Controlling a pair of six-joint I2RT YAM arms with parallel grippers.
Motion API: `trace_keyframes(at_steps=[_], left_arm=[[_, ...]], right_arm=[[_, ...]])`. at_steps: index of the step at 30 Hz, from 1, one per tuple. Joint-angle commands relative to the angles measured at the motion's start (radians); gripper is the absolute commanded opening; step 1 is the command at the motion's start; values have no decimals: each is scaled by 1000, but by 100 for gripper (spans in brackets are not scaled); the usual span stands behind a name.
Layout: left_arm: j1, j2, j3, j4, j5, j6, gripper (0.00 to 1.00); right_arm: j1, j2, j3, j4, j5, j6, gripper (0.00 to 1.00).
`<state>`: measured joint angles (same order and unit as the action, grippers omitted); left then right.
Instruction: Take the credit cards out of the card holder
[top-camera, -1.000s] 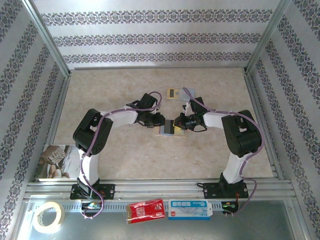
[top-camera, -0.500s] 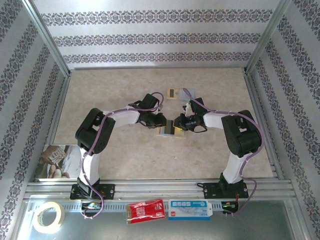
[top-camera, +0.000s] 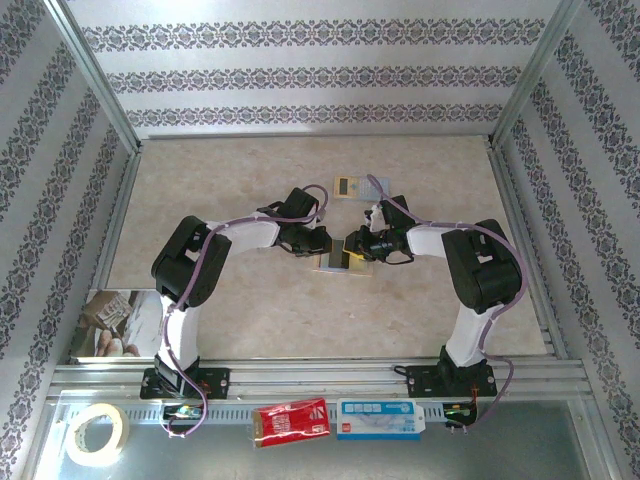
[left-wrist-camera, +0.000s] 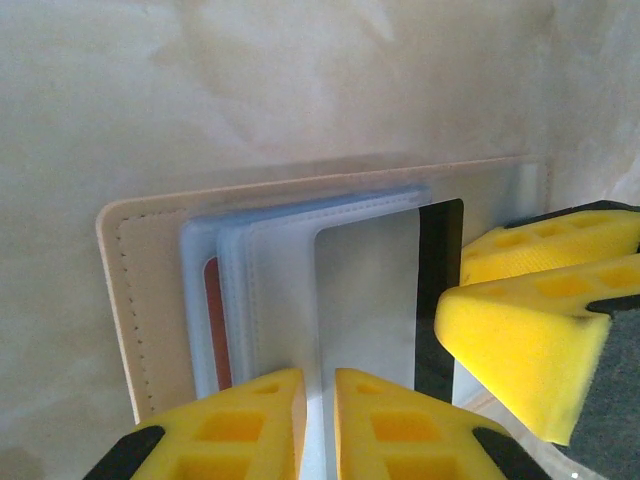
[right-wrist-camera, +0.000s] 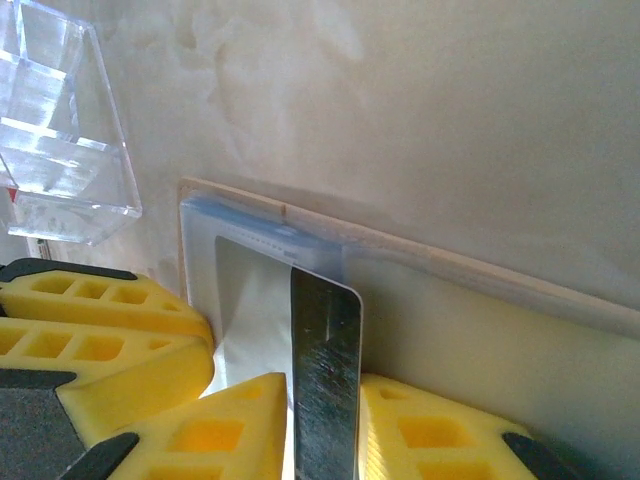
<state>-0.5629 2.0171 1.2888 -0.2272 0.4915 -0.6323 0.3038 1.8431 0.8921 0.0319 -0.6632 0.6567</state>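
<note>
The card holder (top-camera: 335, 263) lies open on the table, tan outside (left-wrist-camera: 150, 300) with pale blue-grey sleeves. My left gripper (top-camera: 322, 247) is shut on a sleeve edge (left-wrist-camera: 320, 385). One of the credit cards (left-wrist-camera: 365, 300), grey-faced with a black stripe, sticks partly out of a sleeve. It stands tilted (right-wrist-camera: 325, 370) in the gap of my right gripper (right-wrist-camera: 322, 390), whose jaws are a little apart. The right gripper's fingers (left-wrist-camera: 520, 340) sit at that card's right edge. A dark red card (left-wrist-camera: 211, 320) shows as a sliver inside another sleeve.
A yellow-and-pale-blue device with a small screen (top-camera: 347, 186) lies just behind the grippers, beside a clear plastic box (right-wrist-camera: 60, 130). On the near ledge sit a tape roll (top-camera: 97, 433), a red packet (top-camera: 290, 420) and a blue-white box (top-camera: 378, 418). Metal rails frame the table.
The right gripper's jaws have parted slightly and it has edged left over the holder. The left arm shifted a little to the right and its jaws narrowed.
</note>
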Motion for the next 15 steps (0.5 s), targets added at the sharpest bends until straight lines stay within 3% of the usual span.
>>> trace_keyframes(at_steps=[1,9,15], left_arm=[[-8,58,-39,-76,-74,23,16],[-8,23,-57,-40,-76,19,28],[1,-52,-71,8,-3,16,35]], right_arm=[[6,26,-21,19,23,3,21],[-16,-61,-74,29,117,5,4],[-39,-180,-150,121,107,9,0]])
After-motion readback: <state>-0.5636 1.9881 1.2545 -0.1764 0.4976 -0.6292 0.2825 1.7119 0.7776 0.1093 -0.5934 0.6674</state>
